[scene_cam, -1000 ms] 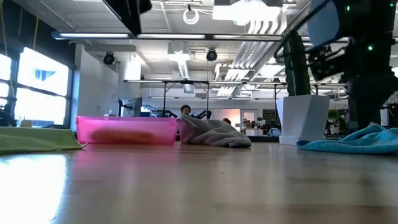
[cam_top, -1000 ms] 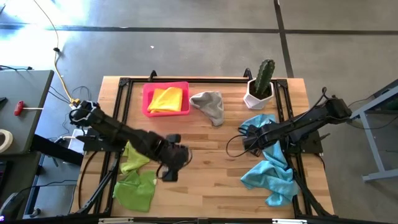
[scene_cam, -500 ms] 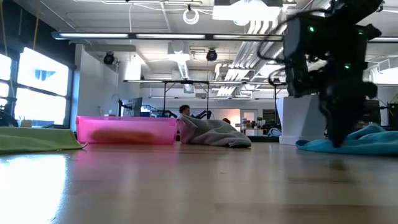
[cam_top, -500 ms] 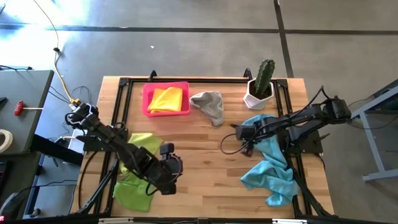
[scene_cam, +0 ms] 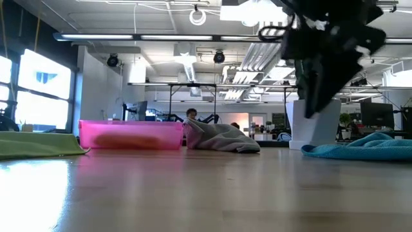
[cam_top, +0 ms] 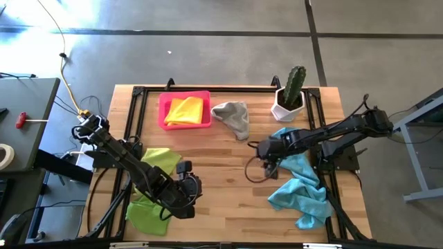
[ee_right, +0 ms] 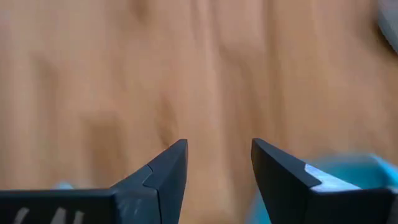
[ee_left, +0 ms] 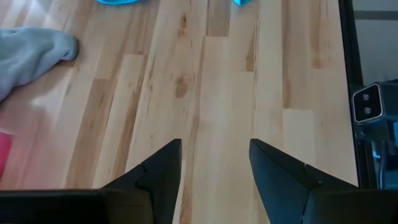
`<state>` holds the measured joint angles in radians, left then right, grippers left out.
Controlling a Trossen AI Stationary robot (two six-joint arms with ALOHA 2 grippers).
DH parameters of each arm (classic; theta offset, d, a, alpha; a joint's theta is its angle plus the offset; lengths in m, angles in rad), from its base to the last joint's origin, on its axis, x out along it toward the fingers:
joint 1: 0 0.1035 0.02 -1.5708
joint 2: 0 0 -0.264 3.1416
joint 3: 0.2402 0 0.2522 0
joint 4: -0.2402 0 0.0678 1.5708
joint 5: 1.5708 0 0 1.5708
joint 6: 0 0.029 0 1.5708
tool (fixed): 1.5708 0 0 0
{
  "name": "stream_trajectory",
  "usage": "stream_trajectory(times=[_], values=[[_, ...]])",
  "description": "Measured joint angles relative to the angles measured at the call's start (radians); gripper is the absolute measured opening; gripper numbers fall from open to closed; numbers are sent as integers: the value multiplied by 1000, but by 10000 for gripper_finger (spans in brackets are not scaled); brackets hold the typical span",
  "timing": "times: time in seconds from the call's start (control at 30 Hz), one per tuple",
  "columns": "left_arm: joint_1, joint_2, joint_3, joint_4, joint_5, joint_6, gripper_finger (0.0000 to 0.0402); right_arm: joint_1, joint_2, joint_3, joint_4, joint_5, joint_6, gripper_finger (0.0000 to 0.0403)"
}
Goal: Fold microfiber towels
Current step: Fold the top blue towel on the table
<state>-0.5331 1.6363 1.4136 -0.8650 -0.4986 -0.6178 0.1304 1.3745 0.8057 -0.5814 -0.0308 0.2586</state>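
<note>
Worktop [cam_top: 228, 173] front: left pincer [cam_top: 192, 191] agape, empty, beside green towels [cam_top: 152, 200]. Mid: right pincer [cam_top: 266, 153] agape, empty, at blue towels' [cam_top: 301, 183] edge. Far: grey towel [cam_top: 234, 116], yellow towel [cam_top: 185, 111] in pink tray [cam_top: 163, 111].

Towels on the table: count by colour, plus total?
Yellow towel, in the pink tray: 1
Grey towel: 1
Lime towel: 1
Green towel: 1
Light blue towels: 2, upper and lower, though the two overlap
Total: 6
</note>
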Motion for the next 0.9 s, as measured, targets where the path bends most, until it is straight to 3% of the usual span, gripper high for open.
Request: stream_trajectory(times=[0.1,0.27,0.9], values=[[0,0,0,0,-1,0,177,4,4,-1,-115,57,-89,171],[0,0,0,0,-1,-2,177,1,4,-51,-127,90,-236,171],[24,0,0,0,-14,28,177,-33,35,-135,-27,15,-222,167]])
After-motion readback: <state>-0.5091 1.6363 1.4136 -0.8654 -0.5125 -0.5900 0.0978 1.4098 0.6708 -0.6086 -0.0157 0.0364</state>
